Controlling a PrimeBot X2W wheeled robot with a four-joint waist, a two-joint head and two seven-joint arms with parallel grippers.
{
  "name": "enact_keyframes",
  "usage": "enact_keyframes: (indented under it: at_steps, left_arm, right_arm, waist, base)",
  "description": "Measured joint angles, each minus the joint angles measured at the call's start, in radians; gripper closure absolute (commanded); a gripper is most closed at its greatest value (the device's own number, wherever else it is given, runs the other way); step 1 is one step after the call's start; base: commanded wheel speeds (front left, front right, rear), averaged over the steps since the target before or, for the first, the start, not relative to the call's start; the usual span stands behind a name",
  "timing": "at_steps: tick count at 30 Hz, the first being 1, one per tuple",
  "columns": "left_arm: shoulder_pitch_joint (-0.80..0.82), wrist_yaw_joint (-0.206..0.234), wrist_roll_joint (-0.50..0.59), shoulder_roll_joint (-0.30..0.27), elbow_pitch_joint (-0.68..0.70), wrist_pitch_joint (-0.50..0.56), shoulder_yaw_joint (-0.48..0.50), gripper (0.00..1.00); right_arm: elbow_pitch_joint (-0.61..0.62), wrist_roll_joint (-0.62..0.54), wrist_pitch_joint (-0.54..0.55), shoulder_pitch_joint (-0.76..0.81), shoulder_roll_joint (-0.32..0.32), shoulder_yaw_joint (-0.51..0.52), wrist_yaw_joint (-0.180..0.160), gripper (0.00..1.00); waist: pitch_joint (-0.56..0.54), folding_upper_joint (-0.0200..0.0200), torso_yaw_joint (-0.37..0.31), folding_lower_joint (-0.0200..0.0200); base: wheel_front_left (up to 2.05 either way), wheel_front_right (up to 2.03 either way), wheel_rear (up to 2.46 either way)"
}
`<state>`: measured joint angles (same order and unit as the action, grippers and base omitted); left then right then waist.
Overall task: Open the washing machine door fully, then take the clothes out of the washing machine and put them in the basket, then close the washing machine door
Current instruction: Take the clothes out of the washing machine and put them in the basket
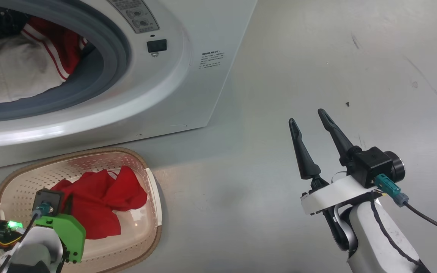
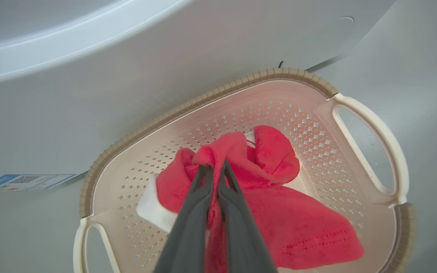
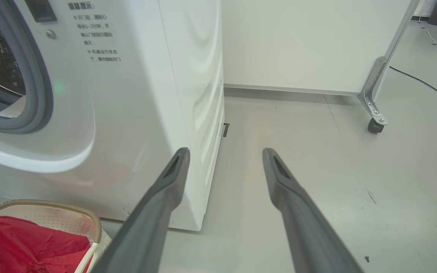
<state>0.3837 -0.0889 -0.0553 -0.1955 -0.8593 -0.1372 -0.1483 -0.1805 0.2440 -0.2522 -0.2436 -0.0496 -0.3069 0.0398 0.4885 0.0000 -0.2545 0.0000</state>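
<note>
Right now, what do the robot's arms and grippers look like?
The right gripper has two dark, tapering fingers on a white mount, a black camera block and a teal plug with a black cable. The left gripper has grey fingers; its wrist carries a green bracket.

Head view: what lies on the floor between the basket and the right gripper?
Nothing: in the head view, that stretch of grey floor between basket and open right gripper is bare.

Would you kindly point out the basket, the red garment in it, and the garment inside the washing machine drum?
basket [image 2: 298, 113]: left wrist view, bare perforated wall.
red garment [image 2: 302, 227]: left wrist view, flat lower fold.
garment in the drum [image 1: 25, 70]: head view, its white panel.
</note>
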Motion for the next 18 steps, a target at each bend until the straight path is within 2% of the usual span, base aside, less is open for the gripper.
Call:
enact_keyframes:
  at_steps: [9,18]
  left_arm:
    - [0.017,0.003,-0.015,0.006,-0.060,-0.012,0.008,0.00]
    - [0.043,0.004,-0.019,0.032,-0.075,-0.072,0.010,0.00]
  right_arm:
    - [-0.008,0.000,0.000,-0.009,0.000,0.000,-0.007,0.00]
    - [-0.025,0.000,0.000,-0.009,0.000,0.009,-0.007,0.00]
  waist:
    - [-0.014,0.0000,0.011,0.0000]
    - [-0.057,0.0000,0.028,0.0000]
  base:
    - [0.00,0.00,0.00]
    - [0.00,0.00,0.00]
